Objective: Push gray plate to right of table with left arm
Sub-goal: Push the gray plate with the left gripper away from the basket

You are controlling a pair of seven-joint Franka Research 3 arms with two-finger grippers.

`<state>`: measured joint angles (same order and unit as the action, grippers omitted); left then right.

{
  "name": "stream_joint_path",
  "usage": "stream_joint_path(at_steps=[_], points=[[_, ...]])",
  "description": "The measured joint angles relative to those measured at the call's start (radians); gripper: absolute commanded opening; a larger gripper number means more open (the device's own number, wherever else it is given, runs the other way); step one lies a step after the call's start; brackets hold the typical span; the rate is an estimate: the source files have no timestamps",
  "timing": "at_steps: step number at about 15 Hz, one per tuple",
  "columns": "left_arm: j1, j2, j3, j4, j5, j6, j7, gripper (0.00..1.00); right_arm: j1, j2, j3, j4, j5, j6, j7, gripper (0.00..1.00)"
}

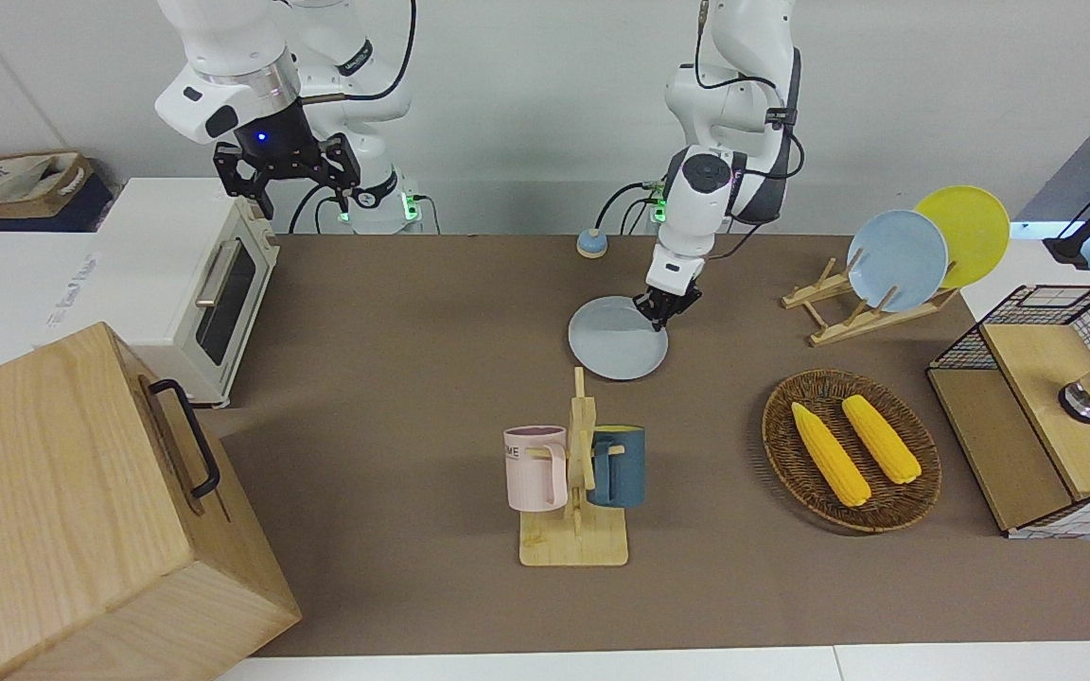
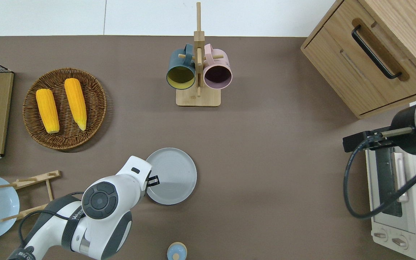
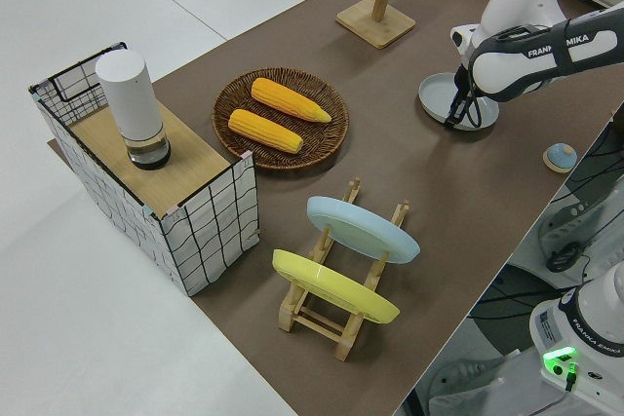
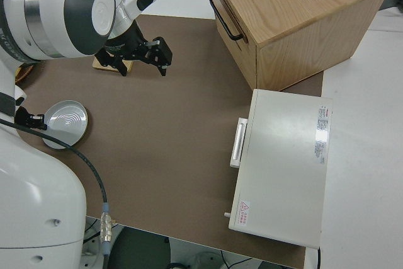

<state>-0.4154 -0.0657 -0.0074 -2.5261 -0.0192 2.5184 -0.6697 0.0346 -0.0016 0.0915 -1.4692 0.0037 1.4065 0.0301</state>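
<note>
Gray plate (image 2: 173, 173), judged rigid and slippery, is best pushed at its rim; left tool (image 2: 152, 180) is shut.

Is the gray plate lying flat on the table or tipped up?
Flat: the round pale gray plate lies level on the brown table, empty.
</note>
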Motion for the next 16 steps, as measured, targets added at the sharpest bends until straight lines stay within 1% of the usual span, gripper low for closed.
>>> stream_joint_path(at_steps=[3, 8, 14, 16], points=[[0.000, 0.016, -0.026, 0.018, 0.000, 0.001, -0.038, 0.00, 0.000, 0.000, 0.000, 0.000, 0.000, 0.000, 0.000, 0.983], [0.000, 0.052, -0.081, 0.055, 0.000, 0.001, -0.124, 0.00, 0.000, 0.000, 0.000, 0.000, 0.000, 0.000, 0.000, 0.983], [-0.001, 0.074, -0.120, 0.082, 0.000, 0.001, -0.190, 0.00, 0.000, 0.000, 0.000, 0.000, 0.000, 0.000, 0.000, 0.983], [-0.016, 0.085, -0.126, 0.094, 0.000, 0.002, -0.225, 0.00, 0.000, 0.000, 0.000, 0.000, 0.000, 0.000, 0.000, 0.983]])
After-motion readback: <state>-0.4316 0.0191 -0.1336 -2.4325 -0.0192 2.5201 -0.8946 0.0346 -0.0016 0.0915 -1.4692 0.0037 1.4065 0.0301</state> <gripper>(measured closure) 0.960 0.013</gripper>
